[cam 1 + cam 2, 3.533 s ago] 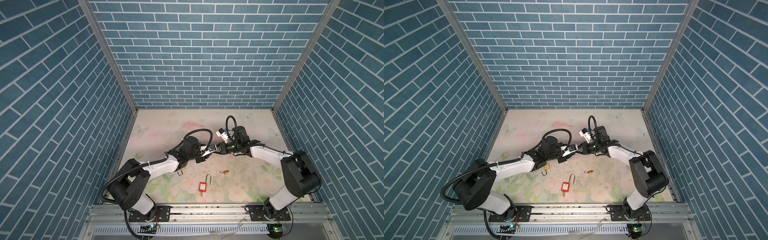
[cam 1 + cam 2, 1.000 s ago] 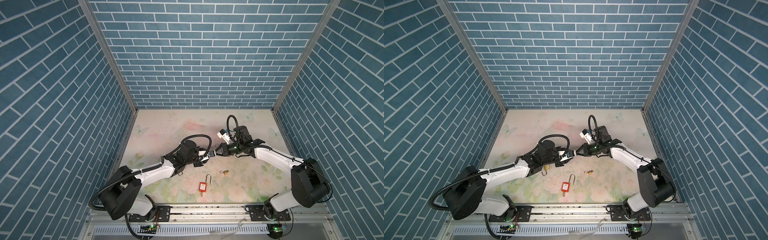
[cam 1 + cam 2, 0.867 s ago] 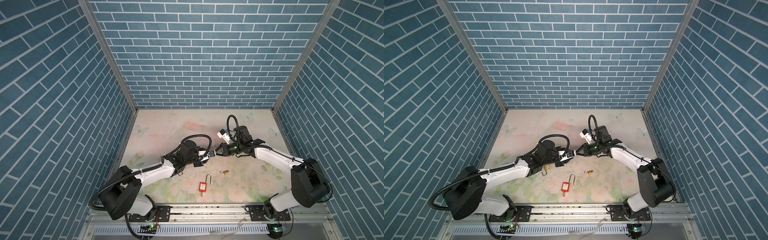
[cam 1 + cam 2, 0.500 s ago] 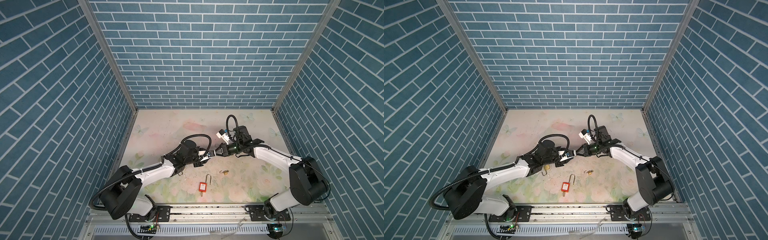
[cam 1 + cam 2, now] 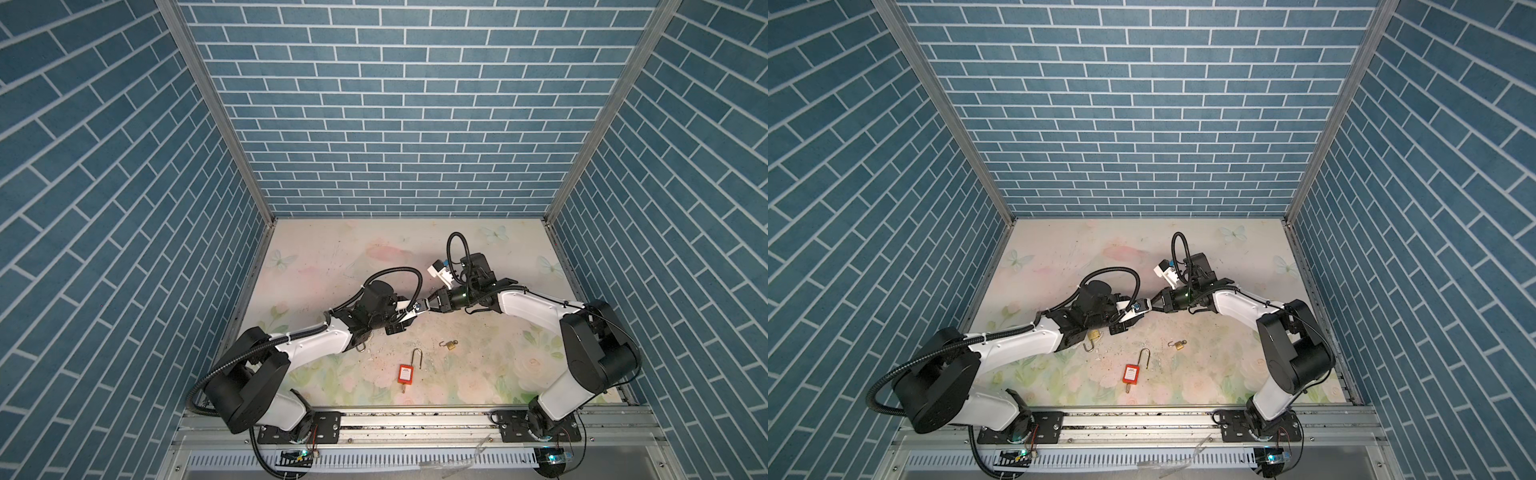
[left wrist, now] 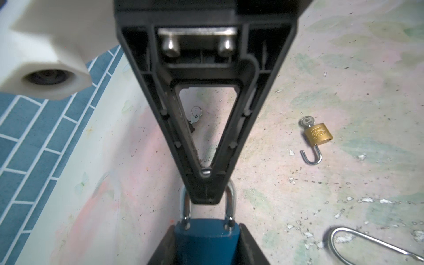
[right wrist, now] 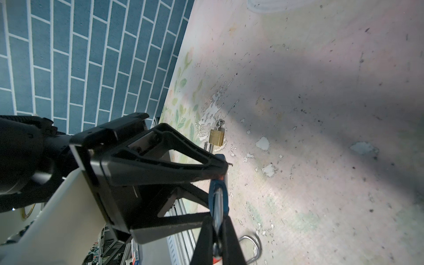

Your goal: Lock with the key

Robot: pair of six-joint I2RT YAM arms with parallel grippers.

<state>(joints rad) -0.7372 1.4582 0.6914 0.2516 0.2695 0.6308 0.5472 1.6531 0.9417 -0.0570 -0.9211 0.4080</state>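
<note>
Step in hand: closing the shackle. The left gripper (image 5: 414, 311) clamps the body of the blue rectangular padlock (image 6: 206, 238), held mid-counter (image 5: 374, 249) between the arms. The right gripper (image 6: 206, 195) is pinched on its steel shackle (image 6: 230, 203); both legs look seated. Next, probably: fetch the small ringed key (image 6: 196, 112) and turn it. The keyway is hidden.

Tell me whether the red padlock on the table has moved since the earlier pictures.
No. The red padlock keeps the same place against the front rail and the small brass padlock.
</note>
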